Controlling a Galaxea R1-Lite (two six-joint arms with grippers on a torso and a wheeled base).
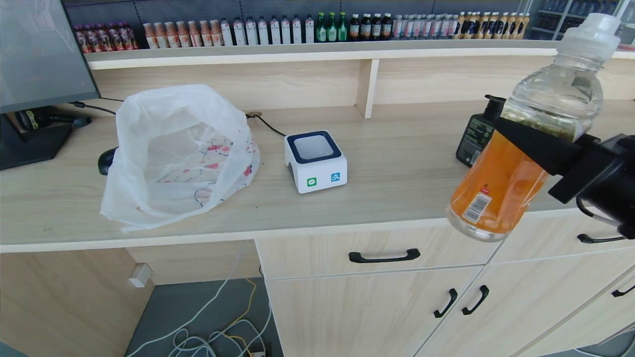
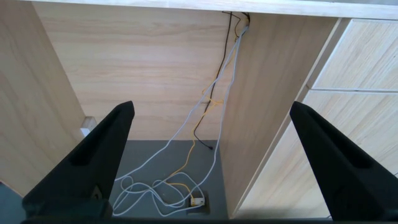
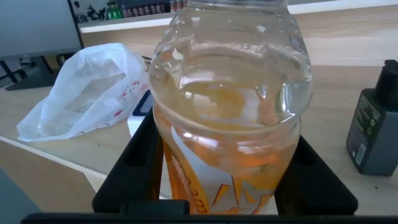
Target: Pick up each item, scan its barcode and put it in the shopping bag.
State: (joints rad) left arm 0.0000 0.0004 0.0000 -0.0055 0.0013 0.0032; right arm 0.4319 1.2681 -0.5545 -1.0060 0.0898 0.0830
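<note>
right jaws: clamped on the drink bottle [image 1: 496,183], one black finger on each side of its body
right gripper [image 1: 521,148]: up in the air at the right end of the counter, over its front edge
drink bottle: tilted, white cap up and away, base down toward the drawers; orange liquid in the lower part, clear above; barcode label [image 1: 477,207] near the base, facing the head camera
left jaws: wide apart, nothing between them
left gripper [image 2: 211,162]: low, below the counter top, facing the open recess with loose cables [image 2: 168,186] on the floor
scanner [image 1: 316,161]: white box with a dark-rimmed window on top, mid counter, well apart from the bottle
shopping bag [image 1: 173,153]: white plastic, mouth open toward the front, standing on the counter just left of the scanner
counter [image 1: 397,168]: light wood, drawers with black handles [image 1: 383,256] under it
dark pump bottle [image 1: 478,131]: upright on the counter, behind the held bottle
monitor [image 1: 39,49]: far left, black mouse [image 1: 105,161] beside the bag
back shelf: row of drinks [image 1: 297,27]
</note>
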